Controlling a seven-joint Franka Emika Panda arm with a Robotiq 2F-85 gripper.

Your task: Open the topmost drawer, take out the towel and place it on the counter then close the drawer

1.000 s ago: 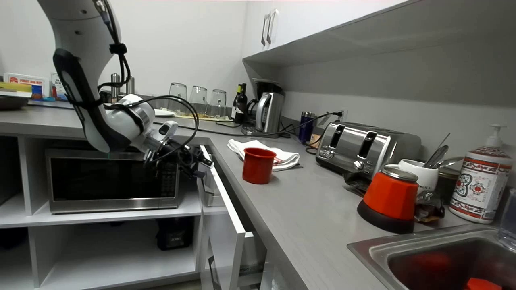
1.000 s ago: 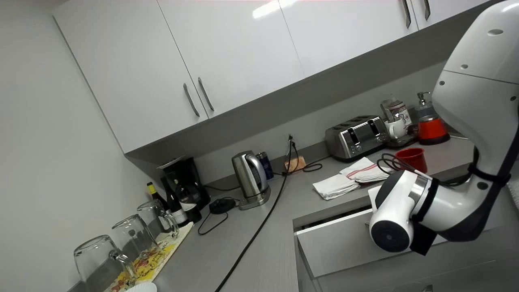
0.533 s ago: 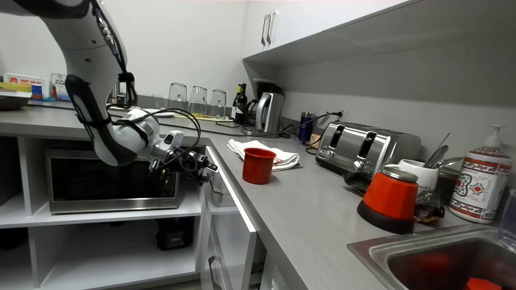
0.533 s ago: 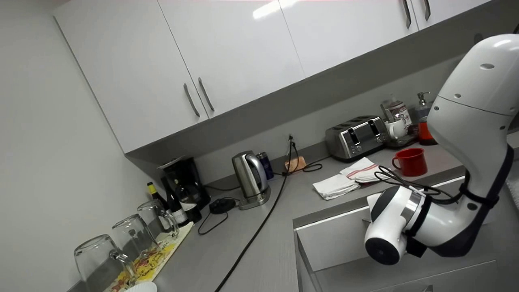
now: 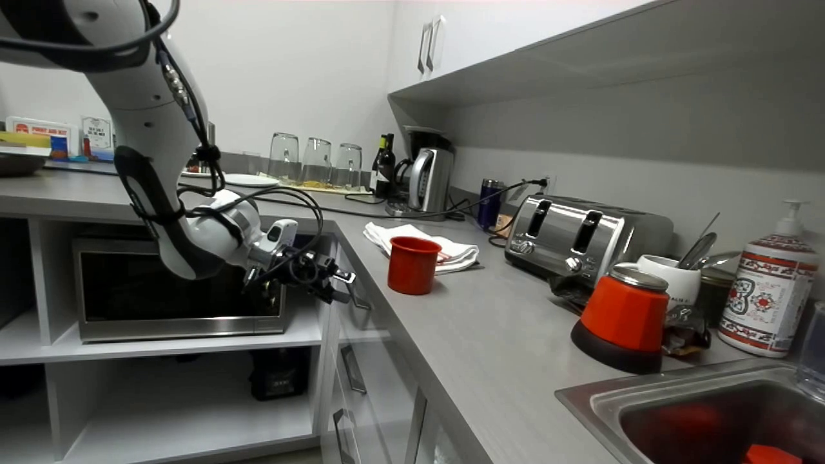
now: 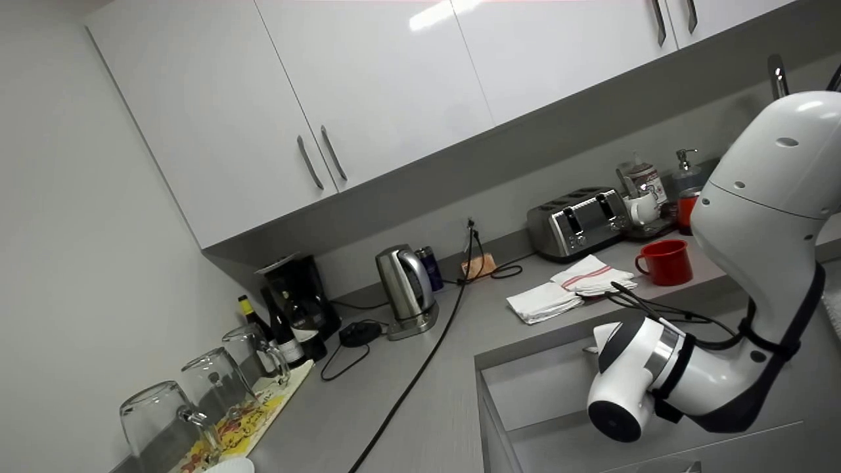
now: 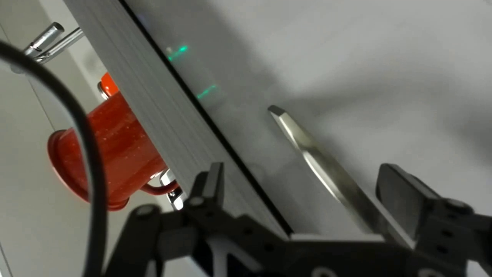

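On the grey tabletop (image 5: pixel 464 348), the towel (image 6: pixel 594 274), limp white fabric w/ red stripes, lies folded flat-ish next to another folded cloth (image 6: pixel 544 302), plain white w/ soft layered edges; can't tell if they touch or overlap. Just beside the towel stands a red cup (image 5: pixel 414 265), upright, rounded & glossy, pale specks on it in the wrist view. Below, the topmost drawer (image 6: pixel 535 387) is closed: smooth white front, thin dark seam btwn it & the faintly grained tabletop edge. Its bar handle (image 7: pixel 334 177) is silvery metal, bevelled, w/ a squared-off end. Near that front the jaws are spread wide, no hold on anything; dark blocky pads (image 7: pixel 401 200) stand well apart, handle visible btwn them, can't tell if either pad touches it. Two short green glints (image 7: pixel 207 91) show on the front. Also on the tabletop: boxy shiny-metal toaster (image 5: pixel 564 238), metal kettle (image 6: pixel 394 282) w/ curved grip, tapered orange container (image 5: pixel 622 316) on a black base, white mug (image 5: pixel 680 283) w/ metal utensils sticking up, pump bottle (image 5: pixel 770 296) w/ red ornamental print, clear glass mugs (image 6: pixel 161 420) w/ looped handles. Steel sink (image 5: pixel 575 396) set into it, w/ rounded inner corners & a smooth rim.
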